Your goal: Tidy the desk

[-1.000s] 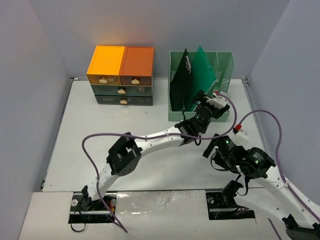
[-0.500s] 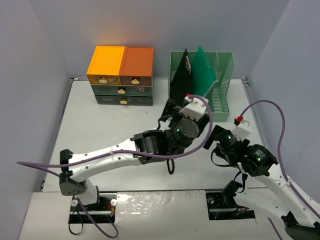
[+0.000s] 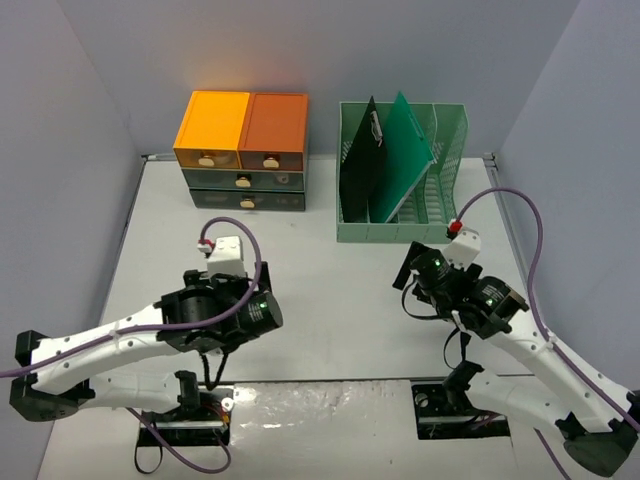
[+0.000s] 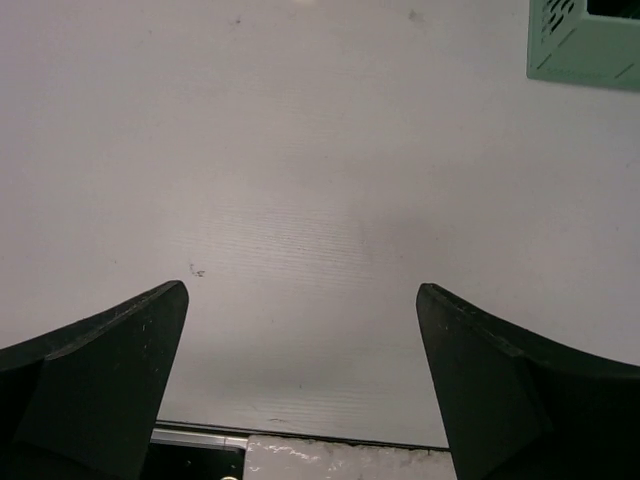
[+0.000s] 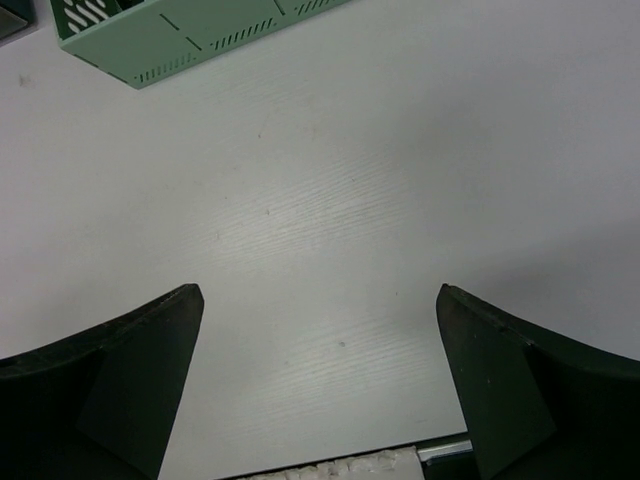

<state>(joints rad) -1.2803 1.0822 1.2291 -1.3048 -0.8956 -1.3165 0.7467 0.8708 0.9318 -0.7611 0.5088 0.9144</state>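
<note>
Left gripper [image 4: 302, 290] gapes wide over desk [image 4: 300, 150], close to front rail [image 4: 200, 436].

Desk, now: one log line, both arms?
left gripper: open, empty | right gripper: open, empty | desk: bare below both | file rack: black folder, green folder inside

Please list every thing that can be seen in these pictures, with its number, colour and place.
desk: 1, white, under everything
drawer unit: 1, orange on top, dark green below, back left
rack: 1, light green, back right
black folder: 1, black, in the rack's left part
green folder: 1, green, beside the black one, leaning
walls: 3, grey-lilac, around the desk
left arm: 1, white and black, near left
right arm: 1, white and black, near right
left fingers: 2, black, open, empty
right fingers: 2, black, open, empty
</note>
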